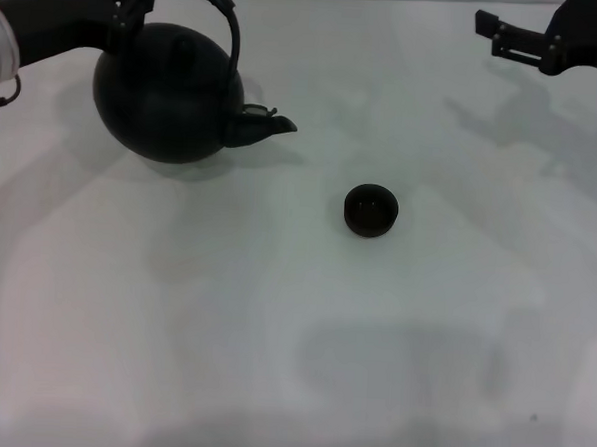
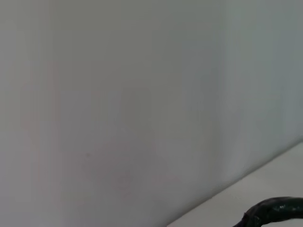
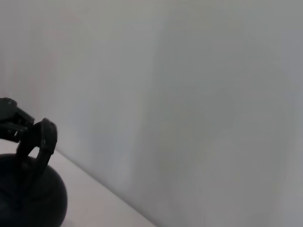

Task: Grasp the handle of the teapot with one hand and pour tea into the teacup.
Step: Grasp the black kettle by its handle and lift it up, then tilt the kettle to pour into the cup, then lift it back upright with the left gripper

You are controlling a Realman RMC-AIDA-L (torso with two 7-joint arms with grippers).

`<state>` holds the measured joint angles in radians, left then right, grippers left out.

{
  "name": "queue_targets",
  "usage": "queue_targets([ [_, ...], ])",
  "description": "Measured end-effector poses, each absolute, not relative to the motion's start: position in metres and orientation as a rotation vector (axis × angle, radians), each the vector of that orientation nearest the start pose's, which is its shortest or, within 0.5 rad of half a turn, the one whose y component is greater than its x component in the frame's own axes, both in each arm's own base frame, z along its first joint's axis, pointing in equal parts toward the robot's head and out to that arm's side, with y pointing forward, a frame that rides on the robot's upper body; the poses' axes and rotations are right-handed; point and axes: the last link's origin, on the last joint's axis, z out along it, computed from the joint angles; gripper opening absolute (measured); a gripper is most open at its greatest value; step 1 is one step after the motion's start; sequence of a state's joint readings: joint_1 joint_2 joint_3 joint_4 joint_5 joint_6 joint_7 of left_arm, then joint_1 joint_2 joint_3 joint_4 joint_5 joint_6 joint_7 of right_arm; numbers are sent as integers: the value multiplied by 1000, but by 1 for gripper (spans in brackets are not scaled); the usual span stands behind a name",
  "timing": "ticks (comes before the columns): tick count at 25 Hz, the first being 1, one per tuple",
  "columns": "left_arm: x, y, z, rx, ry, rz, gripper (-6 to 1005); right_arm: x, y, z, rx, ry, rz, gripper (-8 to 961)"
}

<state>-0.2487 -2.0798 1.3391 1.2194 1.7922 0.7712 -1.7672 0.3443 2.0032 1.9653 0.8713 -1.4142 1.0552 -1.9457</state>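
The dark round teapot [image 1: 165, 91] is at the far left of the white table [image 1: 273, 332], its short spout [image 1: 268, 127] pointing right toward the teacup. My left gripper [image 1: 130, 2] is shut on the arched handle [image 1: 224, 19] near its top. I cannot tell whether the pot rests on the table or hangs just above it. The tiny black teacup [image 1: 369, 209] stands upright near the table's middle, apart from the pot. My right gripper [image 1: 497, 36] is open and empty at the far right. The right wrist view shows the teapot [image 3: 28, 194] and the left gripper [image 3: 35, 137]. A piece of the handle [image 2: 274, 210] shows in the left wrist view.
A pale wall [image 3: 189, 94] rises behind the table's far edge. Nothing else stands on the table.
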Motion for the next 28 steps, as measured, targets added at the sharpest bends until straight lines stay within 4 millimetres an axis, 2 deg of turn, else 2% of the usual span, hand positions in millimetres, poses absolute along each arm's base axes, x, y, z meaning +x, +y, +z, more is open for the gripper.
queue_targets([
  [17, -195, 372, 22, -2299, -352, -178, 131, 271, 371, 69, -2164, 383, 697, 860],
  [28, -169, 370, 5, -2331, -244, -55, 130, 274, 370, 69, -2152, 409, 715, 860],
])
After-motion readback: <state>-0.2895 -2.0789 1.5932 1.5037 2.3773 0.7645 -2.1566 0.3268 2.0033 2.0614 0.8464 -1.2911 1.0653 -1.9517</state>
